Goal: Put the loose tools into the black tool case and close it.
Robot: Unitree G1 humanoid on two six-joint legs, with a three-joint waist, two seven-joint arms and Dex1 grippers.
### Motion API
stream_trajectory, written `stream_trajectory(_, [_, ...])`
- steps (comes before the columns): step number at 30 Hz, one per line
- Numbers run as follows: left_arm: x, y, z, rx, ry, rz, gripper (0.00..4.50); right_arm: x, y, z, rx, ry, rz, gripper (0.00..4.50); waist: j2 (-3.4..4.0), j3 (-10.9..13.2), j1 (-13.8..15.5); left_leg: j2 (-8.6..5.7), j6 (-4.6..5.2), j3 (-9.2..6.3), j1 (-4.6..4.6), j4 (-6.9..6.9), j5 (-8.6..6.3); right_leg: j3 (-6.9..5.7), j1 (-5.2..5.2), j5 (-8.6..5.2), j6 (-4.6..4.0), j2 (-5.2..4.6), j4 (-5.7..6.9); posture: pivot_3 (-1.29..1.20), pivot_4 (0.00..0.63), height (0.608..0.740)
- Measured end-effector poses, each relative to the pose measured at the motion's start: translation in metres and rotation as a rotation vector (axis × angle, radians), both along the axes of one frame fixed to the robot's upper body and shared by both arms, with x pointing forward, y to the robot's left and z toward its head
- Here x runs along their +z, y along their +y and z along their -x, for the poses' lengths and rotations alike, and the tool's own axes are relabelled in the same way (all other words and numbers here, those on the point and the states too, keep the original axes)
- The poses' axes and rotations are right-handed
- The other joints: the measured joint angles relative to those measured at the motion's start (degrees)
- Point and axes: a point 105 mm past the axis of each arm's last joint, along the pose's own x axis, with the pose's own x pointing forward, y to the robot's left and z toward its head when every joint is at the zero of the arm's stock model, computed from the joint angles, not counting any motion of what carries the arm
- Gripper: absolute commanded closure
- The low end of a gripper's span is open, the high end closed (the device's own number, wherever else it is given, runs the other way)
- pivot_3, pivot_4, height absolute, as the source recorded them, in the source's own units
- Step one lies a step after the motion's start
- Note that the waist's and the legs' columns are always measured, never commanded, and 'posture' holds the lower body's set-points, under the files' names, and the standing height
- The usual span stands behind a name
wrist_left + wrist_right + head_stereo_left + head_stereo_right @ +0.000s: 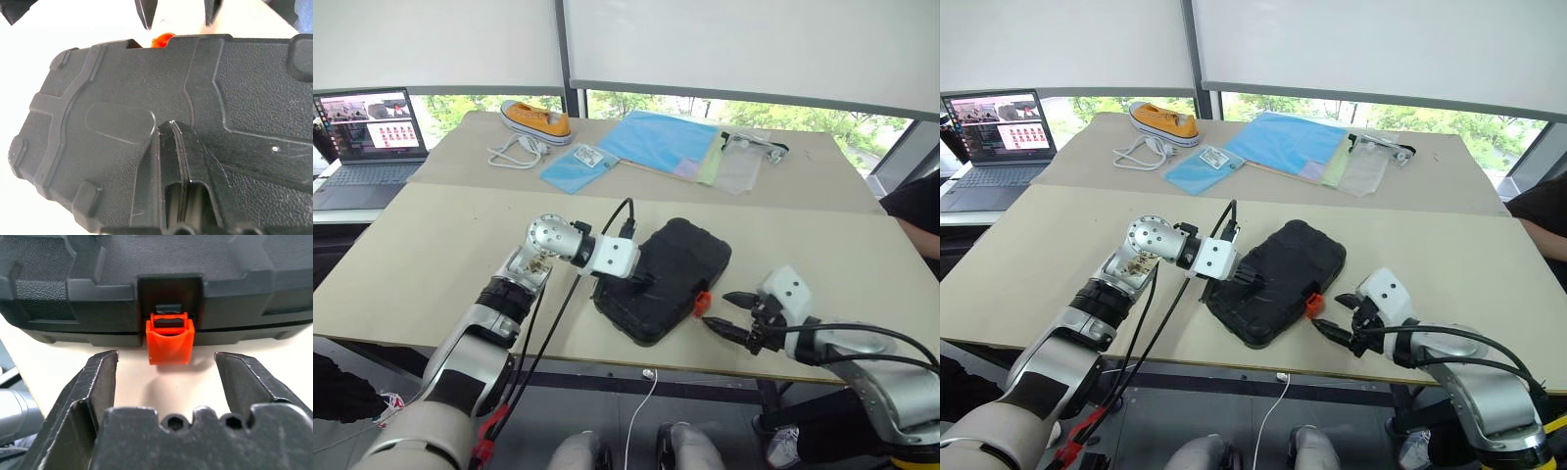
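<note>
Lid of the black tool case [664,277] lies down on the counter [431,255], pinned by the closed left end effector [641,280]; the right end effector [166,363], spread wide, faces the orange latch [168,342], apparently unfastened; latching remains.

You're in an office or lab room with a window wall.

Pale roller blinds [744,39] hang over windows showing trees; an open laptop [367,132] sits at the far left corner of the beige tabletop [431,255], wide like a meeting table.
</note>
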Motion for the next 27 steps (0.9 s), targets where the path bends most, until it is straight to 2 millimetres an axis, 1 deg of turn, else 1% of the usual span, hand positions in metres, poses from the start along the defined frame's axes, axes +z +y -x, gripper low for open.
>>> stream_trajectory(4, [0.000,0.000,0.000,0.000,0.000,0.000,4.50,-0.002,0.004,-0.009,0.018,-0.010,-0.002,1.00,0.00,0.00,0.00,0.00,0.00,0.00,0.00,0.00,0.00,0.00,0.00,0.00,-0.01,0.00,0.00,0.00,0.150,0.718])
stream_trajectory(8, [0.000,0.000,0.000,-0.002,-0.002,-0.001,4.50,-0.006,0.000,-0.015,0.012,-0.011,0.003,2.05,0.00,0.00,0.00,0.00,0.00,0.00,-0.01,0.00,0.00,0.00,0.00,0.00,-0.01,-0.01,0.00,0.00,0.150,0.718])
stream_trajectory(9, [0.000,0.000,0.000,-0.002,-0.003,-0.001,4.50,-0.006,0.001,-0.014,0.024,-0.013,0.001,2.41,0.00,0.00,0.00,0.01,0.00,0.00,-0.01,0.00,0.00,0.00,-0.01,0.00,-0.01,-0.01,0.00,0.00,0.150,0.718])
stream_trajectory(10, [0.000,0.000,0.000,-0.002,-0.003,-0.002,4.50,-0.006,0.001,-0.013,0.034,-0.013,-0.002,2.68,0.00,0.00,0.00,0.01,-0.01,0.00,0.00,0.00,0.00,0.00,-0.01,0.00,-0.01,-0.01,0.00,0.00,0.150,0.718])
stream_trajectory(11, [0.001,0.000,0.000,-0.002,-0.004,-0.002,4.50,-0.005,0.002,-0.011,0.050,-0.013,-0.001,3.16,0.00,0.00,0.01,0.01,-0.01,0.00,-0.01,0.00,0.00,0.00,-0.01,0.00,-0.01,-0.02,0.00,0.00,0.150,0.718])
stream_trajectory(12, [0.001,0.000,0.000,-0.003,-0.004,-0.002,4.50,-0.005,0.002,-0.010,0.053,-0.013,0.000,3.30,0.00,0.00,0.01,0.00,-0.01,0.00,-0.01,0.00,0.00,0.00,-0.01,0.00,-0.01,-0.03,0.00,0.00,0.150,0.718])
stream_trajectory(19, [0.001,0.000,0.002,-0.009,-0.013,-0.003,4.50,-0.002,-0.002,-0.001,0.057,-0.027,0.019,3.32,0.01,-0.01,0.45,-0.01,0.00,-0.02,-0.07,-0.02,0.00,-0.04,-0.05,0.02,-0.04,-0.03,-0.01,0.00,0.150,0.718])
stream_trajectory(27, [0.002,0.000,0.001,-0.007,-0.013,-0.003,4.50,0.001,-0.001,-0.001,0.049,-0.044,0.025,3.32,0.01,0.00,0.44,-0.01,-0.01,-0.02,-0.08,-0.02,0.00,-0.04,-0.06,0.00,-0.01,-0.04,-0.04,0.00,0.150,0.718])
